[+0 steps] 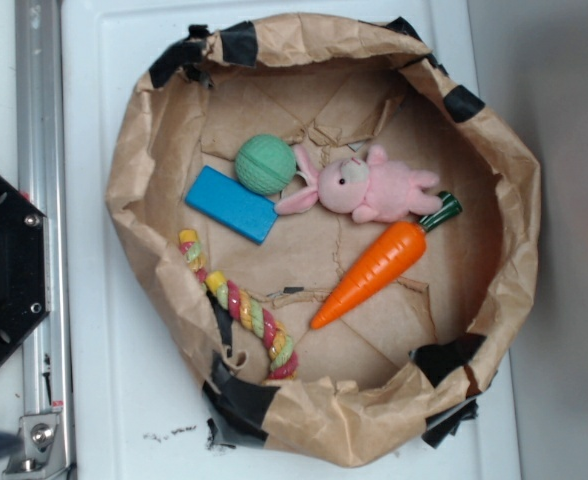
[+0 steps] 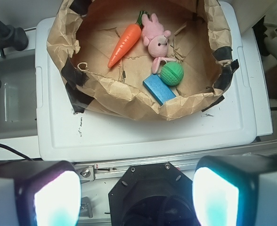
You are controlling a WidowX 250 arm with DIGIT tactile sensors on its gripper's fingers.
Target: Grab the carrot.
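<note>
The carrot (image 1: 374, 272) is glossy orange with a dark-green stem. It lies diagonally on the floor of a brown paper nest (image 1: 134, 160), tip toward the lower left, stem touching the pink plush bunny (image 1: 374, 188). It also shows in the wrist view (image 2: 124, 39) at the top, far from my gripper (image 2: 136, 197). My gripper is open and empty, its two fingers (image 2: 53, 197) wide apart over the robot's black base (image 2: 152, 193). The gripper is not in the exterior view.
In the nest lie a green ball (image 1: 265, 164), a blue block (image 1: 230, 204) and a multicoloured rope toy (image 1: 242, 305). The nest has high crumpled walls with black tape. It sits on a white lid (image 2: 143, 134). A metal rail (image 1: 36, 200) runs at the left.
</note>
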